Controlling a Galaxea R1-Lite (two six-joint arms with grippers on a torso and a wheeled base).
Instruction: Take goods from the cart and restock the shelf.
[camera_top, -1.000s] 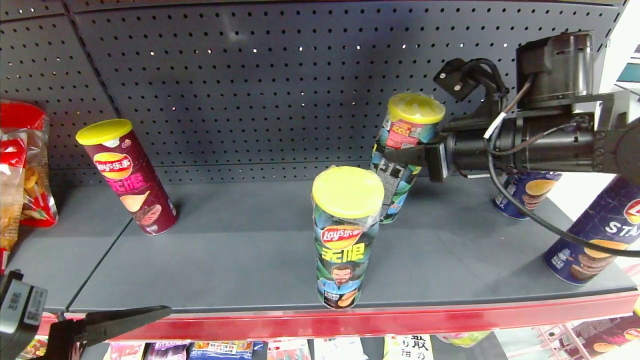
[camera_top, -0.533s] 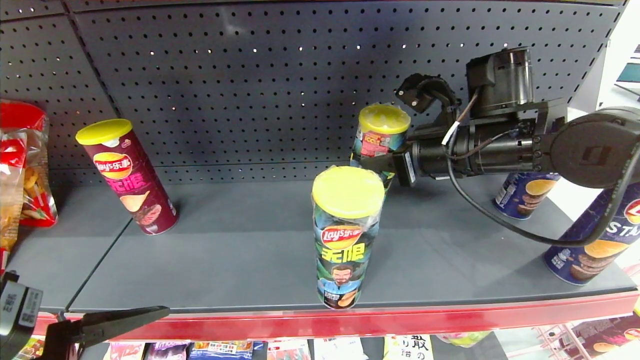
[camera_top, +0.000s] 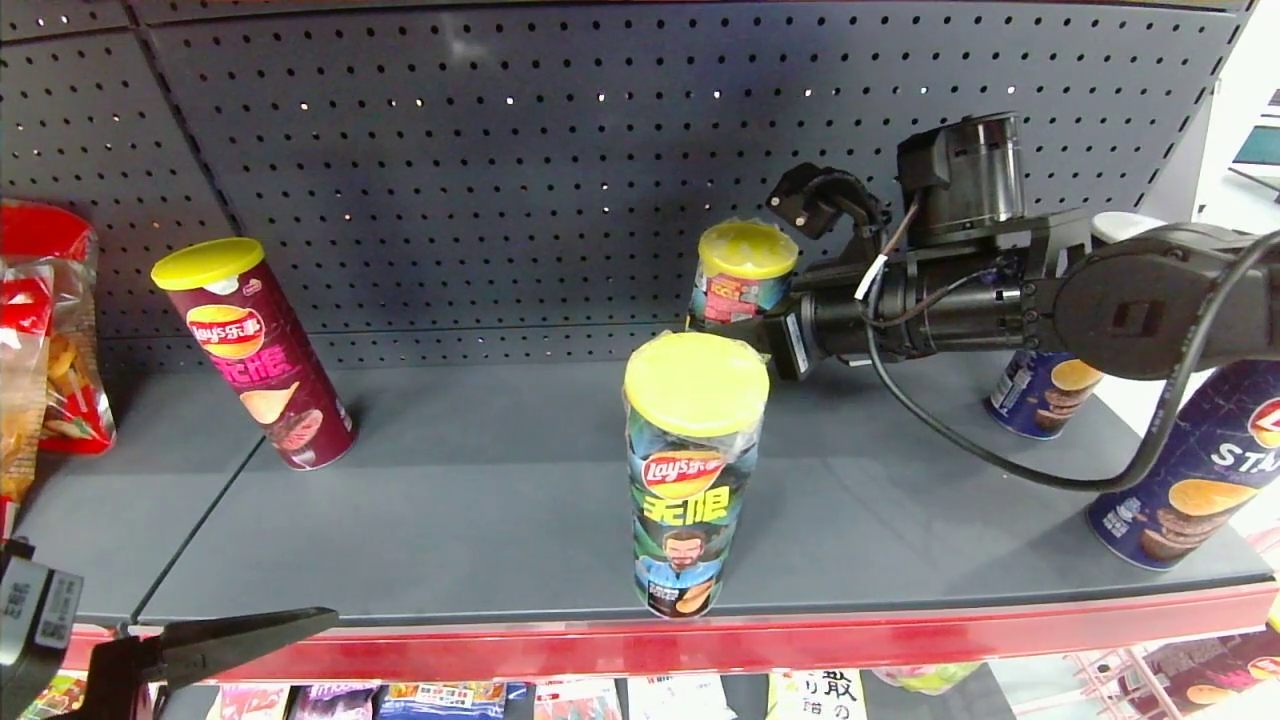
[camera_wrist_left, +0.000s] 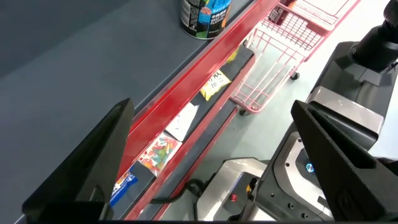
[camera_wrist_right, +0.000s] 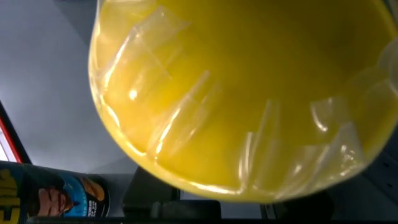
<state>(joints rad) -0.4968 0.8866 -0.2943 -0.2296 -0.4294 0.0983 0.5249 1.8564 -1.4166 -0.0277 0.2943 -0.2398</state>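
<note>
Grey shelf with a green can held near the back.
The can has a yellow lid and stands up straight, close to the wall full of holes, just behind another green can at the front edge. The right gripper squeezes its side; the front can hides its bottom. Two blue cans stand at the right and a dark red can at the left. The left gripper hangs below the shelf's red edge, fingers spread wide, with a pink cart on the floor nearby.
</note>
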